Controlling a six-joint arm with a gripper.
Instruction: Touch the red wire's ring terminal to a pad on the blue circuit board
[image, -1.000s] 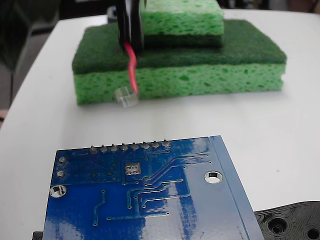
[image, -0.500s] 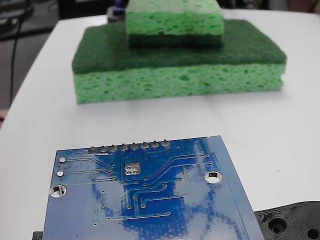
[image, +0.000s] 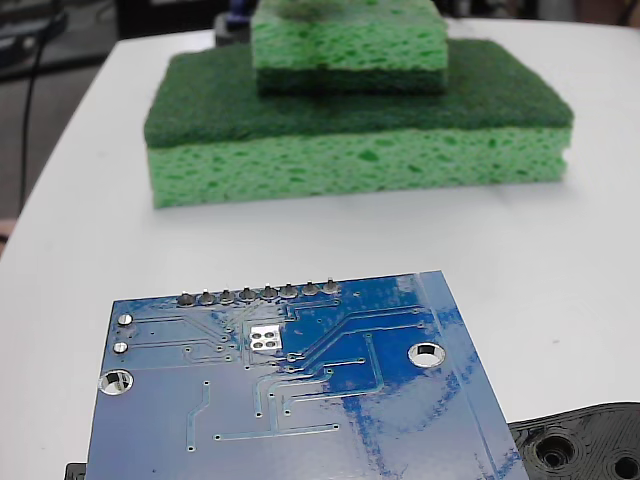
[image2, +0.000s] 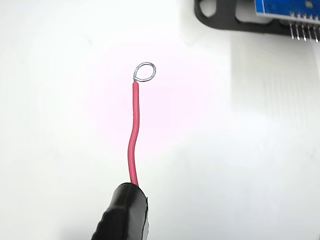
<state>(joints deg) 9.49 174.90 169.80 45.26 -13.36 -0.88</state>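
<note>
The white desk (image: 560, 240) lies bare between the stacked green sponges (image: 360, 140) and the blue circuit board (image: 290, 400); its pad (image: 264, 338) is uncovered. In the wrist view the red wire (image2: 133, 135) and ring terminal (image2: 145, 72) hang over bare desk, clear of the board's edge. The tool's state cannot be told.

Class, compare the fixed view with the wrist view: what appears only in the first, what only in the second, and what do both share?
Only the fixed view shows the stacked green sponges, the pad and the silver-ringed mounting holes. Only the wrist view shows the red wire, its ring terminal over bare table, and the black sleeve. Both show the blue circuit board with its row of pins, the black plastic piece and the white table.
</note>
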